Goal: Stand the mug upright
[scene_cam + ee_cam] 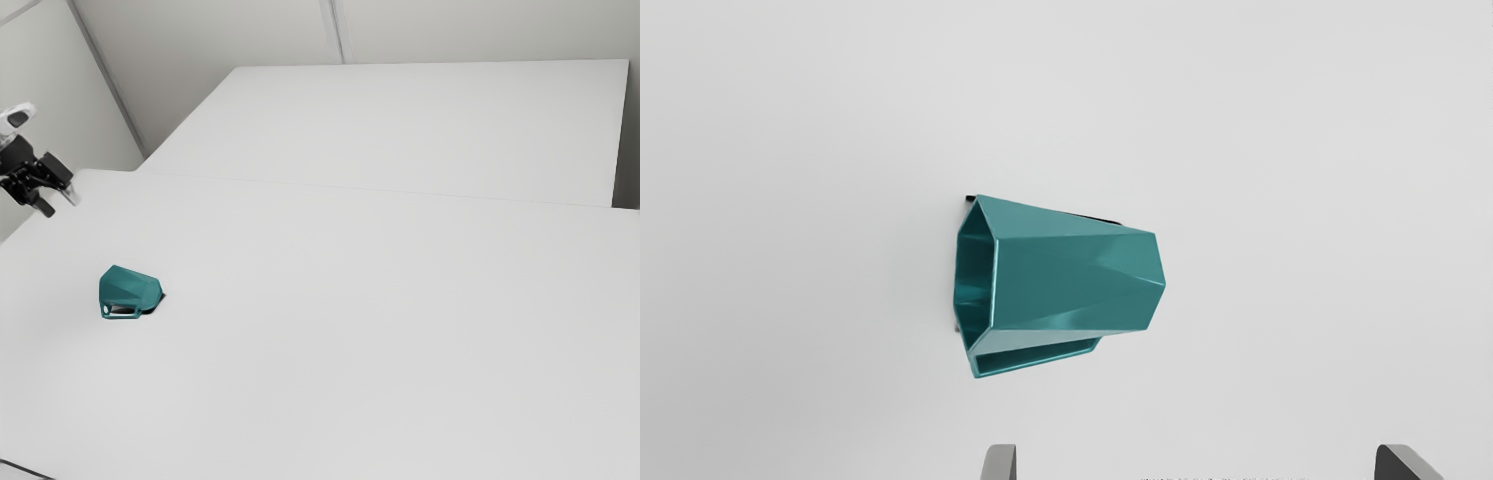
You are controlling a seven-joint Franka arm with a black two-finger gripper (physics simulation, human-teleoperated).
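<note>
Facing pale walls (450,28) behind a big white bench (350,300). Seeing a blue-green mug (130,286) lying on its side on the bench, toward the exterior view's left. Holding the pincer (61,206) spread wide, apart from the mug.

arm (22,111) and dark line (25,469) cut off by exterior view's edges, underside of mug (1066,283) hidden

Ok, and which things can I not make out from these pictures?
Mug, underside: hidden by its body, both views.
Arm: cut off by left edge, exterior view.
Fingers, rear parts: cut off by bottom edge, wrist view.
Dark line: ends cut off by edges, exterior view.
</note>
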